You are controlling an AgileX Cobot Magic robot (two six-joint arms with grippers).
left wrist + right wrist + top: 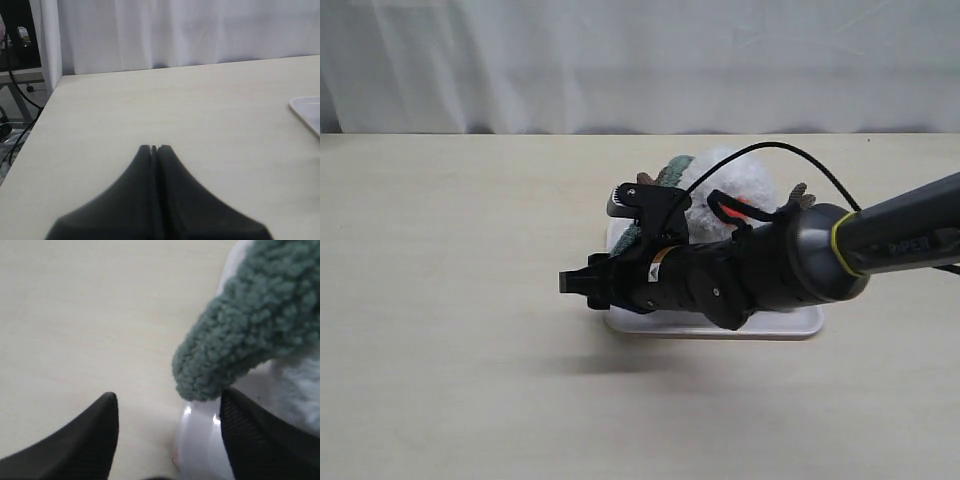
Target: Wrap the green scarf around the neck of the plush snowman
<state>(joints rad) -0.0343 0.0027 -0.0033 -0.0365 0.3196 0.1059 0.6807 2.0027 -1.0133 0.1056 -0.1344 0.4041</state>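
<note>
The plush snowman [745,172] lies on a white tray [790,325], mostly hidden behind my right arm; its orange-red nose [732,211] shows. The green scarf [672,170] drapes over it toward the tray's left end. In the right wrist view the scarf's rounded end [240,335] hangs over the tray rim [200,440], beside white fluff [300,385]. My right gripper [169,396] is open, one finger over the table and the other over the tray by the scarf end, not pinching it. The neck is hidden. My left gripper [155,148] is shut and empty above bare table.
A black cable [790,155] arcs over the snowman from the right arm. The left wrist view shows a corner of the tray [307,107], the table's left edge [35,125] and a white curtain behind.
</note>
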